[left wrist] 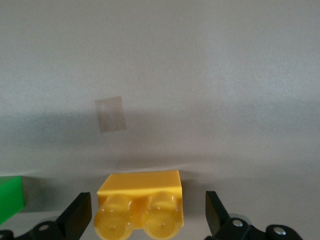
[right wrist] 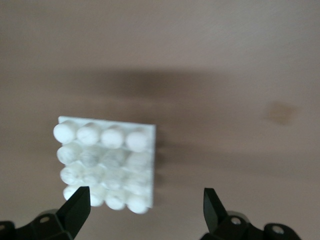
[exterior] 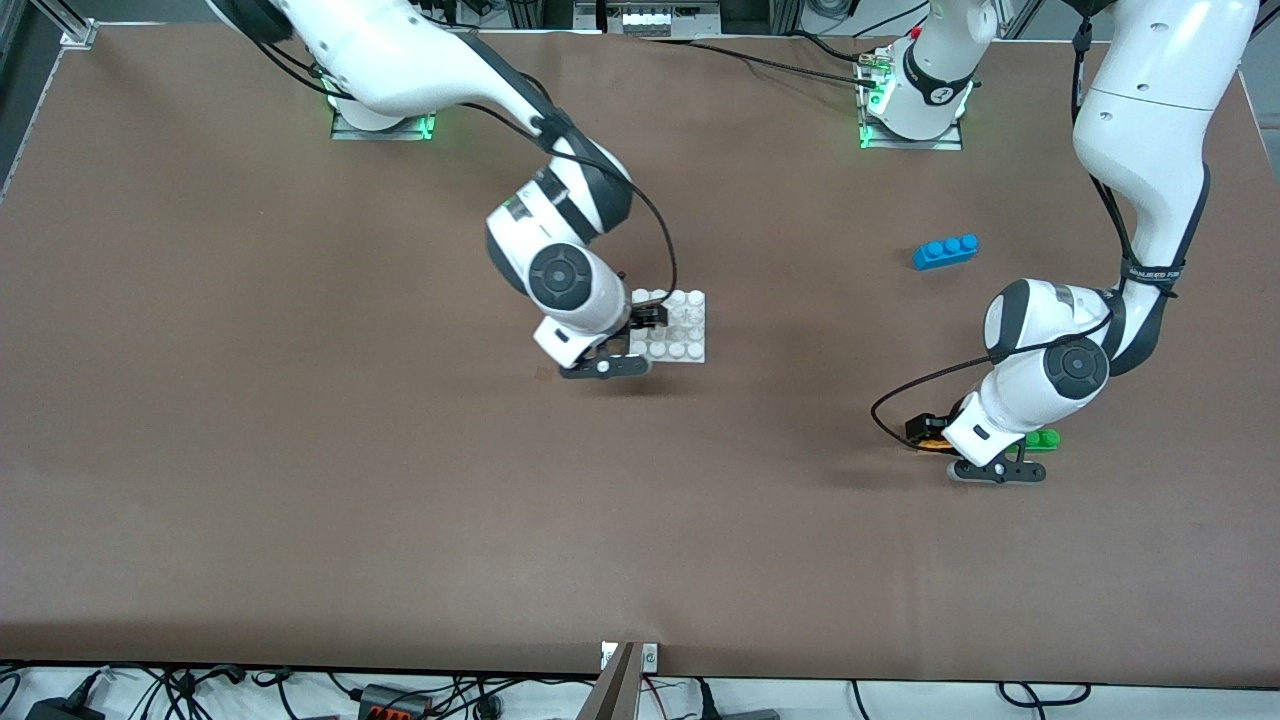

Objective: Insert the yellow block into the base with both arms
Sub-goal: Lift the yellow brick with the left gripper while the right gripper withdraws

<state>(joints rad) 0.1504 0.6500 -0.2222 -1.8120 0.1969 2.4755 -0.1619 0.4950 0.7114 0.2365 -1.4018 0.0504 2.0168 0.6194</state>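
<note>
Your left hand (left wrist: 147,212) is open, fingers either side of the yellow block (left wrist: 141,208) on the bench (exterior: 300,450) — long axis spanning the gap, so just close. Green brick (exterior: 1042,439) sits just beside it. Right hand (right wrist: 145,210) is open too, well above the base (right wrist: 106,165) mid-bench — its edge, not centred. No readable labels.

shell: my two arms (exterior: 560,270) are glossy white, rounded segments | joints: black bands, dark round caps | cables: black, looping along each arm | bases: grey plates lit green | pincers: my left gripper (left wrist: 147,220) and right gripper (right wrist: 145,215) have black fingers with small screws
</note>
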